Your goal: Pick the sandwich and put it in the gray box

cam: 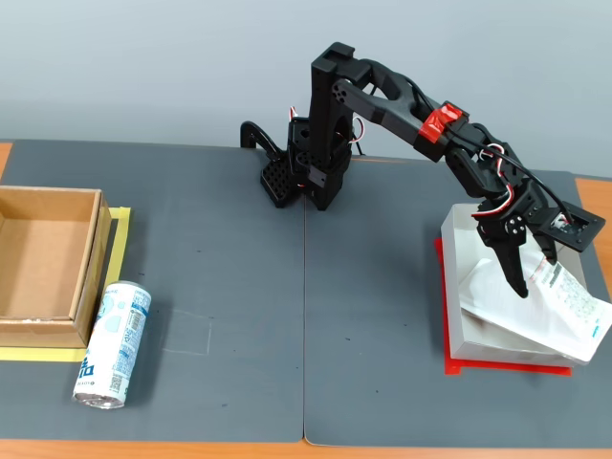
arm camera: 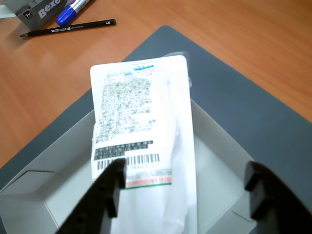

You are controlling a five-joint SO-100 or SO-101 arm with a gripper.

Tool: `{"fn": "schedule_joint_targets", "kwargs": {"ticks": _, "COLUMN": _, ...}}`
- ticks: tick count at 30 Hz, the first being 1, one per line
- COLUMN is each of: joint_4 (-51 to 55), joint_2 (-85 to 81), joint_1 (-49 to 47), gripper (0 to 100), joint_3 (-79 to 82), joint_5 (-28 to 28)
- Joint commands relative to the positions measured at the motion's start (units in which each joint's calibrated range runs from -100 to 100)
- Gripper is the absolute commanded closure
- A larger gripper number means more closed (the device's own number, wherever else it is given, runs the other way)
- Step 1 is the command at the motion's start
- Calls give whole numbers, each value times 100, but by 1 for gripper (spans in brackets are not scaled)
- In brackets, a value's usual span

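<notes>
The sandwich lies between the gripper's spread jaws, resting across the gray box with its far end overhanging the rim. Left so, the packet could tip or slide off the wall onto the mat. The arm reaches out low, wrist bent downward over the box.

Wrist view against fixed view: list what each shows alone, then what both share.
Only the wrist view shows a black pencil, a blue marker and the sandwich label's barcode. Only the fixed view shows the drink can lying down, the brown cardboard box and the arm's base. Both show the sandwich overhanging the gray box, with the claw open over it.
</notes>
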Motion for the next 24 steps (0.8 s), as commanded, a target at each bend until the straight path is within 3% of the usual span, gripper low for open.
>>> {"fn": "schedule_joint_targets", "kwargs": {"ticks": 1, "joint_4": -23, "joint_2": -172, "joint_1": 76, "gripper": 72, "joint_3": -295, "joint_5": 28}}
{"fn": "schedule_joint_targets", "kwargs": {"ticks": 5, "joint_4": 29, "joint_2": -197, "joint_1": 225, "gripper": 76, "joint_3": -349, "joint_5": 28}}
{"fn": "schedule_joint_targets", "kwargs": {"ticks": 11, "joint_4": 228, "joint_2": -655, "joint_1": 471, "gripper": 98, "joint_3": -340, "joint_5": 28}}
{"fn": "schedule_joint_targets", "kwargs": {"ticks": 24, "joint_4": 1053, "joint_2": -1927, "joint_1": 1896, "gripper": 98, "joint_3": 31, "joint_5": 28}}
